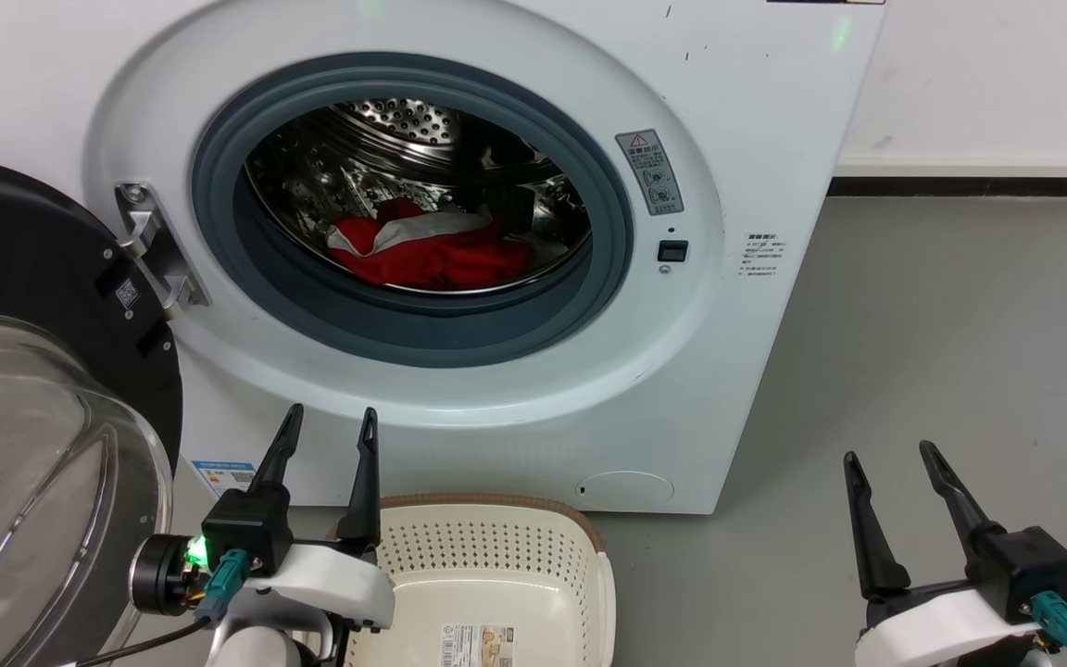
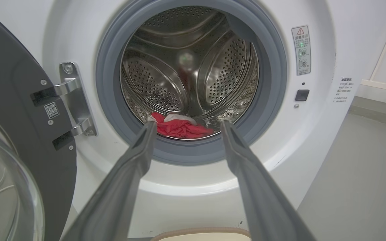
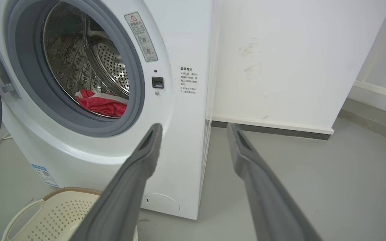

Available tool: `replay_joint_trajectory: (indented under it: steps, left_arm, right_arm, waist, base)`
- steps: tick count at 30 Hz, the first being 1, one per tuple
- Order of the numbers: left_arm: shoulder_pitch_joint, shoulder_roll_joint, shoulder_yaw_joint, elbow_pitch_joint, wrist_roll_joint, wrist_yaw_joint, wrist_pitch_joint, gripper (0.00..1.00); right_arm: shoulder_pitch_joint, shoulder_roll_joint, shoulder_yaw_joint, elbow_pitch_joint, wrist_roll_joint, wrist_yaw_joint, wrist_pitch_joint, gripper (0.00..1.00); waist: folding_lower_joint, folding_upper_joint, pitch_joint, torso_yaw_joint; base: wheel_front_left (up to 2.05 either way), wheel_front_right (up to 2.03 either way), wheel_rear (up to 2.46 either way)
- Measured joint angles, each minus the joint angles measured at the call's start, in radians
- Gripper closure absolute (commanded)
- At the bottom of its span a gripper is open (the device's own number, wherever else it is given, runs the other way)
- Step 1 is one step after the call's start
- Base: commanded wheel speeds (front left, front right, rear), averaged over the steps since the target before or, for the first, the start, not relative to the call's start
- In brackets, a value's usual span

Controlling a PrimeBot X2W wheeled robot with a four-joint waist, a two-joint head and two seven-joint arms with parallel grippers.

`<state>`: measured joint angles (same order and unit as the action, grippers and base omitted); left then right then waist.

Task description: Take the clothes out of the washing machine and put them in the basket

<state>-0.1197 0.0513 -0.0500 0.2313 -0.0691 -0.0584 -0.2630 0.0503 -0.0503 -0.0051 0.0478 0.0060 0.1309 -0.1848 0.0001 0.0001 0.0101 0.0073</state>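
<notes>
The drum [image 1: 395, 120] of the washing machine [image 1: 756, 139] holds the clothes [image 1: 432, 255]. They are a crumpled bright red heap with a pale grey-white band folded across the top, lying low on the drum's bottom just behind the grey seal [image 1: 404, 329]. The basket [image 1: 496, 551] stands on the floor [image 1: 913, 371] right in front of the machine, below the porthole, its cream bottom bare but for a paper label [image 1: 476, 641]. My left gripper [image 1: 332, 412] hovers over the basket's rear left corner, fingers spread apart and gripping nothing, aimed at the porthole (in my left wrist view the red heap sits between the two fingertips). My right gripper [image 1: 889, 452] is well off to the right over open grey floor beside the machine, fingers likewise apart and holding nothing. The door [image 1: 24, 278] is swung wide on my left, its glass bowl close beside my left arm, and the porthole mouth stands open.
</notes>
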Motion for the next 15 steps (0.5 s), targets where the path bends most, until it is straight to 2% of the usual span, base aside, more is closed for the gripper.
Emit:
replay_joint_trajectory:
  steps: [9, 15]
  left_arm:
    - [-0.012, 0.0, 0.009, 0.001, -0.001, 0.001, 0.0, 0.0]
    - [-0.082, 0.004, 0.033, 0.016, 0.002, 0.011, 0.0, 0.0]
  right_arm:
    - [0.0, 0.0, 0.003, -0.007, 0.006, 0.0, 0.0, 0.0]
    - [-0.03, 0.0, 0.027, -0.016, 0.019, 0.0, -0.006, 0.0]
  waist:
    - [0.0, 0.0, 0.016, 0.0]
    - [0.0, 0.0, 0.061, -0.01]
  base:
    - [0.0, 0.0, 0.0]
    - [0.0, 0.0, 0.0]
